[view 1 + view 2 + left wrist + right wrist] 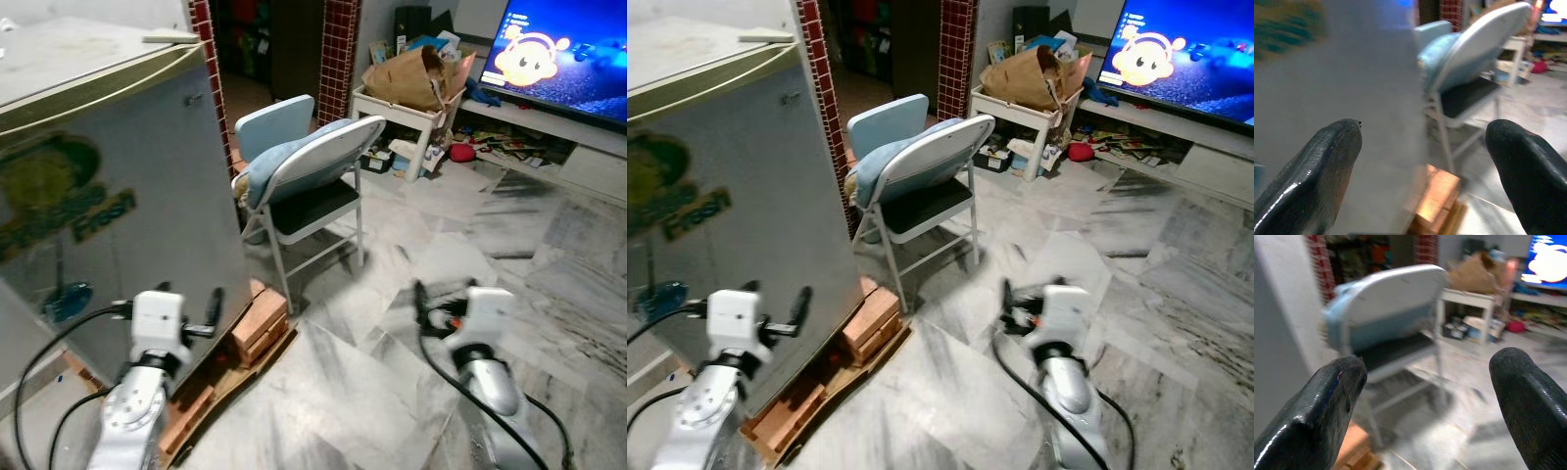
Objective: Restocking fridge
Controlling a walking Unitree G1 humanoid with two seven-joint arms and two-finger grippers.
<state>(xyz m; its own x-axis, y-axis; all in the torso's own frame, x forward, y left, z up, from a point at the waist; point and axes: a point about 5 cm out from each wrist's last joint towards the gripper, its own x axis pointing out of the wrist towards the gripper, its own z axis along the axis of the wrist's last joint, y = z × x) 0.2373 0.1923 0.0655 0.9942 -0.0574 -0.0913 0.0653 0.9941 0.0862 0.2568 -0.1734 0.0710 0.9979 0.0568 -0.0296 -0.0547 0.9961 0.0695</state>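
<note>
A silver fridge (108, 186) with a green and yellow sticker fills the left side, its door closed, standing on bricks and boards (257, 328). My left gripper (191, 311) is raised close to the fridge's lower side, open and holding nothing; the left wrist view has its black fingers (1317, 171) wide apart, facing the fridge wall (1352, 88). My right gripper (423, 299) hovers over the marble floor to the right, also open and empty, its fingers (1327, 401) spread toward the folding chair (1386, 318).
A white folding chair (313, 176) with a blue cushion stands just right of the fridge. Behind it rise red brick pillars (338, 49). A white side table (407, 108) with a paper bag and a lit TV (568, 49) sit at the back right. Marble floor (392, 392) lies ahead.
</note>
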